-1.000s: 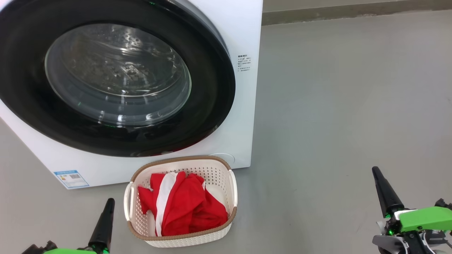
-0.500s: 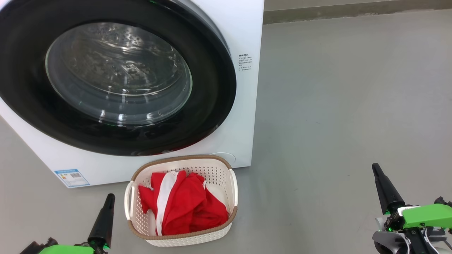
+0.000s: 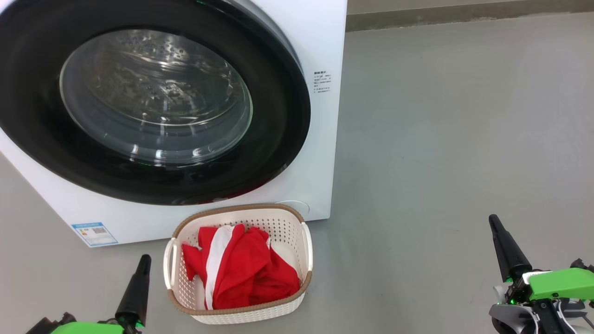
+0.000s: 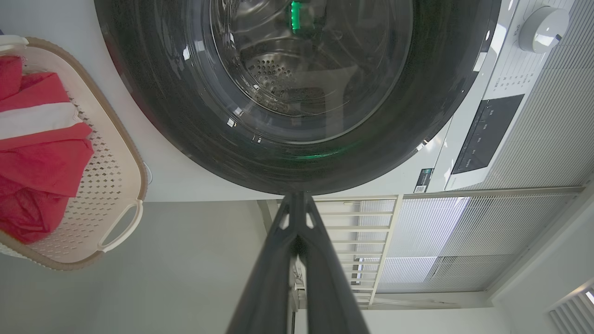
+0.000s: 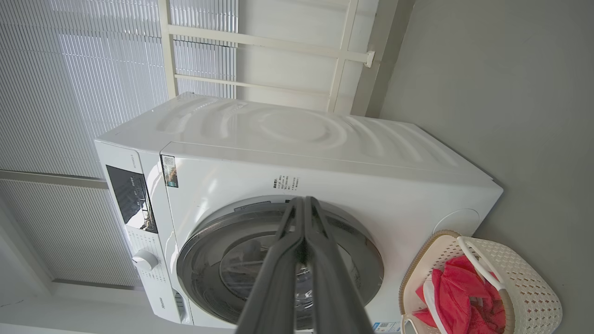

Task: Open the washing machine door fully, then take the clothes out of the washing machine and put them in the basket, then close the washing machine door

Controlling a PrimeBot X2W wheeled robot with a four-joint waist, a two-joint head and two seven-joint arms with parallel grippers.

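Observation:
The white washing machine [image 3: 320, 139] fills the upper left of the head view, and its black-rimmed glass door [image 3: 155, 97] lies flat against the front, closed. On the floor before it stands the cream basket [image 3: 178, 292] with the red, white-striped clothes [image 3: 246, 273] heaped inside. My left gripper [image 3: 145, 258] is shut and empty, held up at door height, well above the basket. Far off to the right, over bare floor, my right gripper [image 3: 493, 219] is shut and empty too. Both wrist views show fingers pressed together, left [image 4: 297, 197] and right [image 5: 304, 200], pointing at the door [image 4: 297, 93] [image 5: 278, 260].
Grey floor [image 3: 441, 139] stretches open to the right of the machine, up to a wall base at the top. The wrist views show the control panel [image 5: 132, 197] and dial [image 4: 543, 22], with a railing and blinds [image 5: 69, 69] behind the machine.
Between a second ago and half a second ago the head view shifted slightly; since then nothing has visibly moved. Both grippers stay shut.

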